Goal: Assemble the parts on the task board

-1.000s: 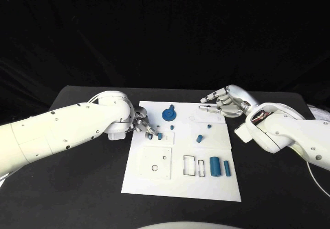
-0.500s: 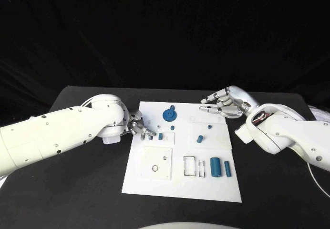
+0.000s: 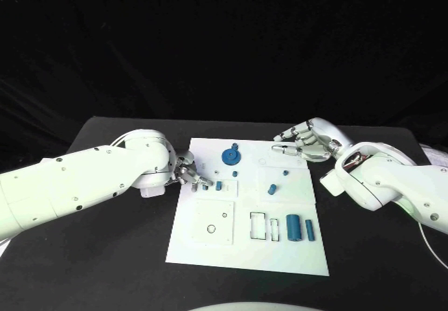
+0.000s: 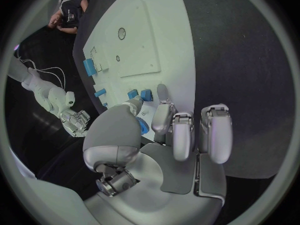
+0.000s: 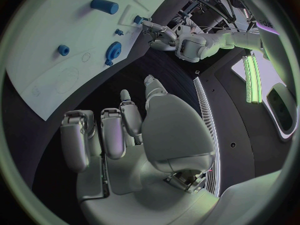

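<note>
- The task board (image 3: pixel 247 249) lies flat in the middle of the black surface (image 3: pixel 112 259), and I place everything else by it.
- My left hand (image 3: pixel 190 173) sits at the board's left edge, about level with its upper half, with my fingertips (image 4: pixel 162 91) reaching onto the white plate.
- My left fingers are drawn close together and lowered beside two small blue pieces (image 4: pixel 141 94) that stand side by side on the board. I cannot tell whether I am pinching one of them or only touching it.
- In the head view the same pair (image 3: pixel 212 186) shows just inboard of my left fingertips, at the corner of a square outline on the board.
- My right hand (image 3: pixel 305 144) hovers at the board's upper right corner, off the plate's edge. Its fingers are loosely curled and a little apart, and it holds nothing.
- A blue gear (image 3: pixel 228 155) sits near the board's top edge, left of centre, with a small blue peg (image 3: pixel 234 173) just below it.
- Another small blue piece (image 3: pixel 270 189) lies right of the board's centre, tilted, with a tiny blue one (image 3: pixel 283 172) above it.
- A blue cylinder (image 3: pixel 292 226) and a thinner blue bar (image 3: pixel 308 228) lie side by side near the board's lower right part, next to two rectangular outlines.
</note>
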